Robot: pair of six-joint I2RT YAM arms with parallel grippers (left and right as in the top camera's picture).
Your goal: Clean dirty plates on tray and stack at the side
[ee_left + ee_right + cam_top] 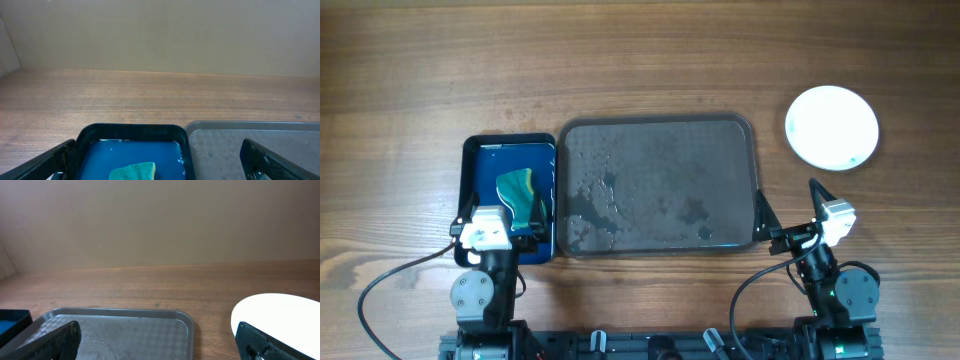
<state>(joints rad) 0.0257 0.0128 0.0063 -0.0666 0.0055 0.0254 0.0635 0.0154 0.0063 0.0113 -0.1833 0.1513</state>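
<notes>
- Tray [720,160]: one, dark grey, mid-table between the arms. It carries no plates, only wet patches. It looks stiff and broad, and its raised rim is the only place to take hold.
- Blue tray [510,141]: one, just left of the grey tray, with liquid in it. Any jolt would probably slosh it.
- Plate [832,127]: one plain white disc shows, on the table [410,70] off the tray's far right corner and apart from it. I cannot tell whether more plates lie stacked beneath it. It is likely rigid, light and smooth, so slick when damp and liable to chip if dropped. Being shallow, it offers only its thin rim, pinched from the side nearest the right arm.
- Sponge [518,190]: one, teal, in the blue tray. It looks soft and probably soaked, and would squash under a pinch anywhere.
- Left gripper [503,208]: spread wide and holding nothing, above the blue tray's near end.
- Right gripper [787,205]: also spread wide and holding nothing, by the tray's near right corner, well short of the plate.
</notes>
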